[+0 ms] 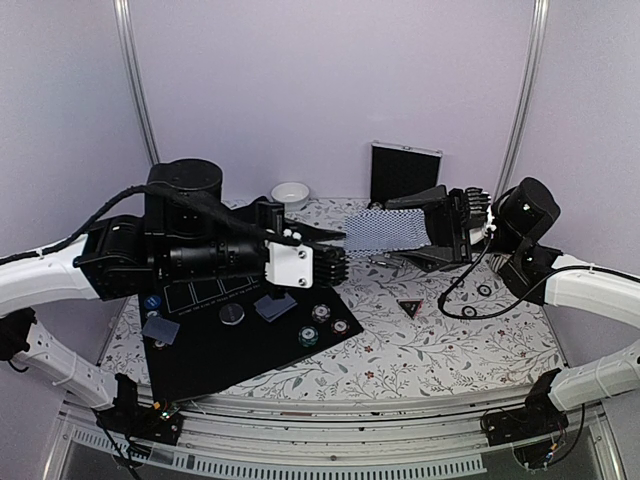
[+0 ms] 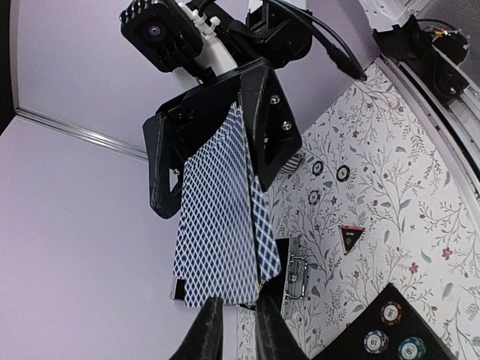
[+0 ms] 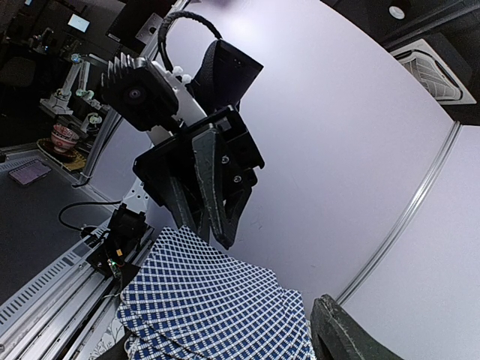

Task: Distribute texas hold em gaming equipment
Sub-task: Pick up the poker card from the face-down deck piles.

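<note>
Mid-frame in top view, right gripper [image 1: 428, 232] clamped the fanned playing cards [image 1: 385, 229], long axis pointing frame-left at left gripper [image 1: 343, 250], jaws nearly together at their edge; pinch unclear.

Top view light: soft and even, from overhead; pale lilac walls [image 1: 330, 80] uniformly bright.
Shadows: faint and diffuse on the floral-printed tabletop [image 1: 420, 350].
Left wrist focus: fan of blue-grey diamond-patterned playing cards [image 2: 217, 225] crisp; left hand [image 2: 234, 319] at 6 o'clock blurred.
Right wrist exposure: dim room at 9 o'clock, bright wall at 3 o'clock.
Distortion: silver wall rail [image 3: 411, 210] bows at 4 o'clock.
</note>
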